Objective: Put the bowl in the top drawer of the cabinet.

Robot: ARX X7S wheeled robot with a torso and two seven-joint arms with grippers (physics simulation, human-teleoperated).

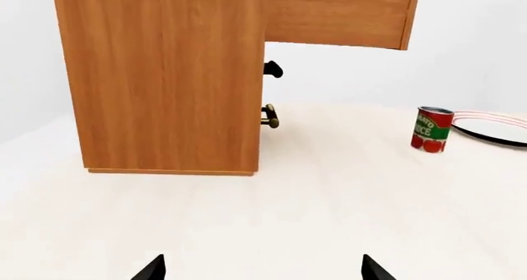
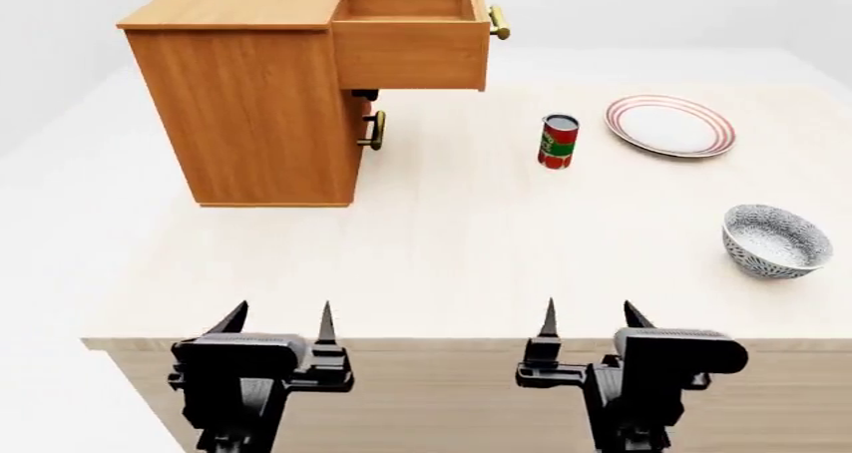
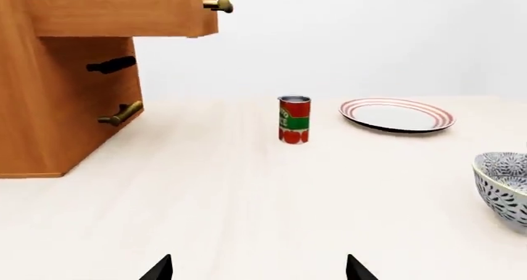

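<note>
**Already open: drawer ready, bowl not yet taken**

The top drawer (image 2: 410, 49) of the cabinet (image 2: 246, 114) stands pulled out, clear to receive. The bowl (image 2: 776, 239) sits upright on the tabletop (image 2: 440, 243), well apart, nearer the right pincer (image 2: 588, 318). Both pincers, left (image 2: 279, 320) included, hover spread open, empty, at the near edge.

My left gripper (image 2: 278, 320) and right gripper (image 2: 588, 316) sit side by side, fingers spread apart, pointing toward twelve o'clock, holding nothing.
</note>
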